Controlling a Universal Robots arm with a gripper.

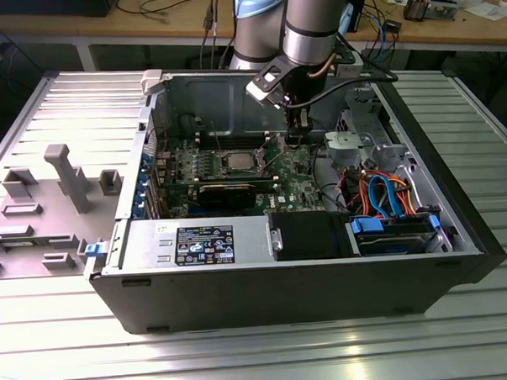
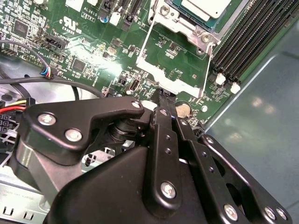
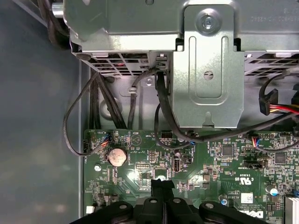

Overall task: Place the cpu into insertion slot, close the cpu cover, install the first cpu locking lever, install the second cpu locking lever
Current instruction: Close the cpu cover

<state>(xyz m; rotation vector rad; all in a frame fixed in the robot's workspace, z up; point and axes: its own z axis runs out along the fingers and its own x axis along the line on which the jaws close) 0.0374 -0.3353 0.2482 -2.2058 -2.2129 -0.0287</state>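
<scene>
The cpu [image 2: 205,7], silver-topped, lies in the insertion slot [image 2: 164,14] on the green board; the exterior view shows the cpu [image 1: 238,162] near the board's middle. The cpu cover [image 2: 163,77], a thin silver frame, stands swung open beside the slot. Two thin wire locking levers [image 2: 145,42] [image 2: 209,60] stand raised along its sides. My gripper [image 2: 163,99] is shut with nothing between its fingers, its tips just off the cover's free edge. In the first wrist view the gripper [image 3: 159,184] hovers low over the board. In the exterior view the gripper [image 1: 294,125] hangs to the right of the slot.
A coin battery [image 3: 117,156] sits close to the fingertips. Black cables [image 3: 161,116] run under a grey metal bracket [image 3: 208,79]. Memory slots [image 2: 243,42] flank the socket. A long black card [image 1: 228,191], a power supply [image 1: 205,242] and a drive cage [image 1: 388,192] crowd the case.
</scene>
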